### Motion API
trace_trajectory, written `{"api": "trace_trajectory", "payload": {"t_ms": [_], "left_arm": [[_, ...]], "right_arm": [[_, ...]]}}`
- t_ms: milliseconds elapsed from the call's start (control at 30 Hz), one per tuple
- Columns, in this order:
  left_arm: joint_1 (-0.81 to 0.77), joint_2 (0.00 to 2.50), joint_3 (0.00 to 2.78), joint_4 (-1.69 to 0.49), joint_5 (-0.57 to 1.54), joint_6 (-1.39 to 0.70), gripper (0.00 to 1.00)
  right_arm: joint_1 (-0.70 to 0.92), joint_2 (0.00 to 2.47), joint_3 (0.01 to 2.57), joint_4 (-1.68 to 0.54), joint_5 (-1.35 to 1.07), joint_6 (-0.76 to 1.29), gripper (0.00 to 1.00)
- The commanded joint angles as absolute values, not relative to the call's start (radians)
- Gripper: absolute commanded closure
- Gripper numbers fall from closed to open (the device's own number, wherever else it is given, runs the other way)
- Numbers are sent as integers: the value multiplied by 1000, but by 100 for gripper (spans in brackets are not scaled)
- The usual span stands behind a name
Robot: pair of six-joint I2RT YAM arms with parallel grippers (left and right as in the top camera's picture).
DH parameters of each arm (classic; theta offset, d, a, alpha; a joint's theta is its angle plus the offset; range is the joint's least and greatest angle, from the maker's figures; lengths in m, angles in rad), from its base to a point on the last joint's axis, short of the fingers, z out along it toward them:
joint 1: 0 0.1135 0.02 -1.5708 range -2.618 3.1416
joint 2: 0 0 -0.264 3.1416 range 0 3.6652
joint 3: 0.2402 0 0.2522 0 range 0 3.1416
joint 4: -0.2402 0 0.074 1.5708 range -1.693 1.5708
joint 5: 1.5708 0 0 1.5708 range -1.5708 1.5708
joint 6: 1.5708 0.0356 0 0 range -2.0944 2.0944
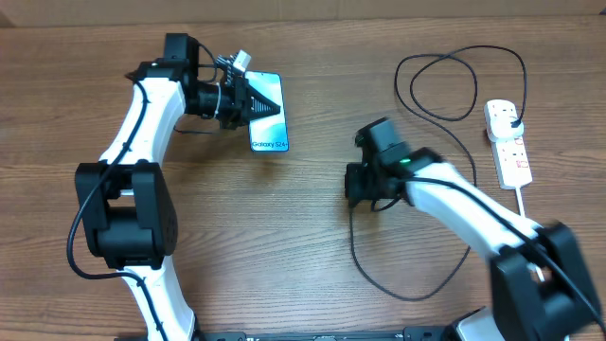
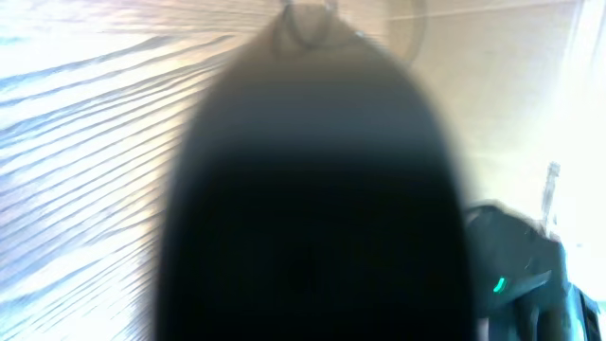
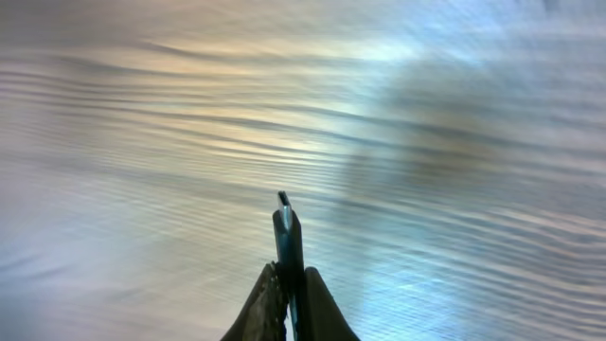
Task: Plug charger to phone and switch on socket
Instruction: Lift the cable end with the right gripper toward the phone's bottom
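The phone [image 1: 271, 121], with a light-blue screen and "Galaxy" text, is held up above the upper left of the wooden table. My left gripper [image 1: 248, 102] is on its left edge and looks shut on it. In the left wrist view a dark blur fills the middle of the frame. My right gripper [image 1: 356, 186], mid-table, is shut on the charger's connector tip [image 3: 285, 227], which sticks out past the fingers. The thin black charger cable [image 1: 374, 275] loops below the right arm. Another loop [image 1: 454, 85] runs to the black plug head [image 1: 509, 117] seated in the white socket [image 1: 512, 159] at the right.
The socket's thick white cord [image 1: 523, 201] runs down behind my right arm. My right arm, with its green light, shows in the left wrist view [image 2: 511, 275]. Bare wood lies between the phone and my right gripper.
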State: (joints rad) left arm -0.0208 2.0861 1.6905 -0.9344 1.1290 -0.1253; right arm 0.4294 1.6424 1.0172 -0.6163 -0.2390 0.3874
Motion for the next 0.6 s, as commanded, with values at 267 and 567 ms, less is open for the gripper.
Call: {"api": "trace_trajectory", "payload": {"t_ms": [267, 567], "left_arm": [[19, 1844, 1718, -946, 1431, 0, 96], [-1, 1779, 1718, -808, 1370, -295, 96]], "right_arm": [[366, 1522, 1060, -468, -1254, 154, 96], [425, 1522, 1060, -104, -1333, 422, 96]]}}
